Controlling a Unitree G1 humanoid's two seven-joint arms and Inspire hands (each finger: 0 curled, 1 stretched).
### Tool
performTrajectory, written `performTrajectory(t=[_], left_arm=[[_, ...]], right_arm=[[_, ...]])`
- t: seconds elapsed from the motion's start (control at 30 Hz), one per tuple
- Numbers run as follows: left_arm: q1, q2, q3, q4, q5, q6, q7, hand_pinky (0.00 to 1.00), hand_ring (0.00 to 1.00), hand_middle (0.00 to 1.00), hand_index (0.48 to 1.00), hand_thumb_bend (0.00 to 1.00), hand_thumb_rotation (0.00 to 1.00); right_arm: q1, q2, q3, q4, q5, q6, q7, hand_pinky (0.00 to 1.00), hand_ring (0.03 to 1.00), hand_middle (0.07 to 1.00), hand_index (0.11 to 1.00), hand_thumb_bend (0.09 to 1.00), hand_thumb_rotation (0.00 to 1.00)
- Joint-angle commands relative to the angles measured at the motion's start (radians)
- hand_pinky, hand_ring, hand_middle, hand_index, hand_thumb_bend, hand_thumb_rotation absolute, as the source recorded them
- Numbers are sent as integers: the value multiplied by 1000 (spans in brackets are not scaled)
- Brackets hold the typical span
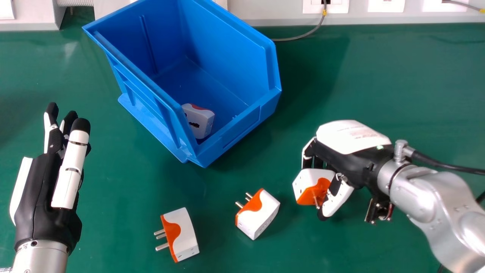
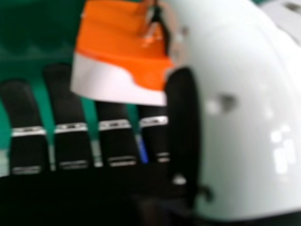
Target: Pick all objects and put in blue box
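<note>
Head view: gap between box rim (image 1: 242, 127), right hand (image 1: 343, 155).

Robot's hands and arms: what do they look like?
The left hand is black and white with dark rounded fingertips. The right hand matches, its white cover bearing small print. The left forearm and right forearm are silver; a black cable joins near the right wrist.
</note>
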Motion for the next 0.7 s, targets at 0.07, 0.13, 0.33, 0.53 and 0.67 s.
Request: performTrajectory(t=[0.07,0.13,0.33,0.53,0.67], left_arm=[[-10,13,7,-6,1,-14,-3,972,1000,1000,1000,422,822],[-11,14,6,-7,3,-12,-3,973,1000,1000,1000,420,822],[-19,18,8,4,6,-13,-2,973,1000,1000,1000,420,821],[-29,22,7,15,6,-11,1,973,1000,1000,1000,420,820],[-35,24,7,25,6,-16,1,973,1000,1000,1000,419,819]], right_arm=[[6,-40,-90,-111,55,-27,-5,301,370,428,482,480,147],[9,-45,-115,-133,74,-46,-15,267,333,395,479,480,146],[-4,-33,-162,-190,86,-69,-53,194,255,328,474,480,145],[-59,26,-179,-226,103,-71,-88,117,171,242,472,482,143],[-113,68,-162,-217,90,-74,-103,86,136,207,471,484,141]])
